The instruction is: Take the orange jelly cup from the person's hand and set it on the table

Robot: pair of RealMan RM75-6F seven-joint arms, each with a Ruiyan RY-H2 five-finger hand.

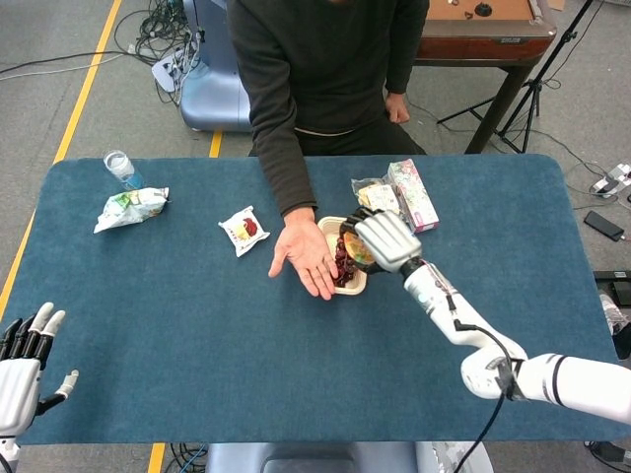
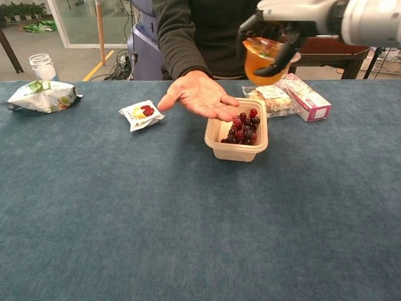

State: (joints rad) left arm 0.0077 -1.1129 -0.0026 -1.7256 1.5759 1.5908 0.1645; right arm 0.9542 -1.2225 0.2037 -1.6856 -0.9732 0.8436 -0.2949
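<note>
My right hand [image 1: 383, 239] [image 2: 283, 25] grips the orange jelly cup [image 2: 262, 59] [image 1: 357, 248] and holds it in the air above the beige tray of cherries [image 2: 239, 149] [image 1: 350, 286]. The cup is tilted, its printed lid facing up and left. The person's hand [image 2: 200, 96] [image 1: 305, 256] lies palm up and empty just left of the tray. My left hand [image 1: 22, 365] hangs open off the near left corner of the blue table [image 1: 187, 325], holding nothing; the chest view does not show it.
A pink box [image 2: 304, 97] and a wrapped snack [image 2: 270, 99] lie behind the tray. A small white packet [image 2: 141, 114] sits left of the person's hand. A green-white bag [image 2: 42, 95] and a clear jar [image 2: 41, 66] are at the far left.
</note>
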